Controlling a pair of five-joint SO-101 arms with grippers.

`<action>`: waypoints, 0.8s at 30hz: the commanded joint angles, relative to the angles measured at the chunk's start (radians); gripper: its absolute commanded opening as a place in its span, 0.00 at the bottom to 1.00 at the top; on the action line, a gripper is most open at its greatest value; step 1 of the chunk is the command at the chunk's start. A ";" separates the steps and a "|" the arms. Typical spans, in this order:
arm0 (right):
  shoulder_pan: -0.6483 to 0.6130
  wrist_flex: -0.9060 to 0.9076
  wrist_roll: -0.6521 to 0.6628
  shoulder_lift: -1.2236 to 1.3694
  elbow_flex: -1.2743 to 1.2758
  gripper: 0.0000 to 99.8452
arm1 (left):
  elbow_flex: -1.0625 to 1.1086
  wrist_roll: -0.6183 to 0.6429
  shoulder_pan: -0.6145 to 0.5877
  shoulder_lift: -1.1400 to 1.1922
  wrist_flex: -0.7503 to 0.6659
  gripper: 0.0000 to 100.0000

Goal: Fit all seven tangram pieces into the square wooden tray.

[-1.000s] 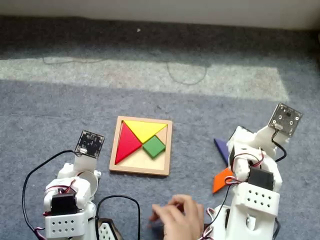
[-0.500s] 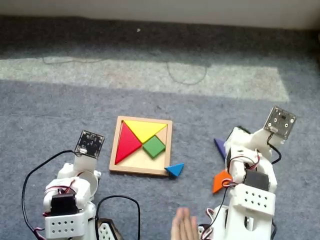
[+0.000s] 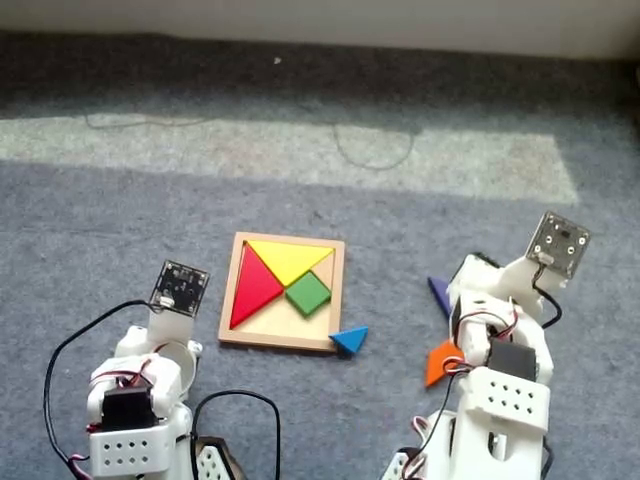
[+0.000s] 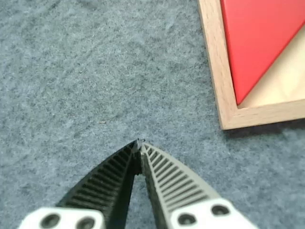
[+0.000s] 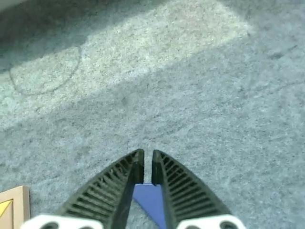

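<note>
At the tray's (image 3: 275, 341) five o'clock, a blue triangle (image 3: 349, 339) lay ready.
Left gripper (image 4: 139, 145) and right gripper (image 5: 147, 160) sat closed, empty.

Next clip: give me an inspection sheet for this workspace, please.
Surface: grey carpet, sunlit band across it.
Job's things: wooden tray holds red triangle, yellow triangle, green square; blue triangle by its corner; purple piece and orange piece beside the right arm.
Clutter: nothing seen.
Grippers: left gripper shut, empty; right gripper nearly shut, above the purple piece.
Cables: black cable by the left arm; thin wire on carpet.
Surroundings: pale wall.
</note>
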 commanded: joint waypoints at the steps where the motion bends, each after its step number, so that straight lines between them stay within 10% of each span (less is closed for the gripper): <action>1: -0.021 0.079 -0.005 -0.021 -0.036 0.05 | 0.019 -0.006 -0.001 -0.002 0.009 0.01; 24: -0.697 0.661 0.140 -0.010 -0.443 0.08 | 0.019 -0.006 -0.001 -0.002 0.009 0.01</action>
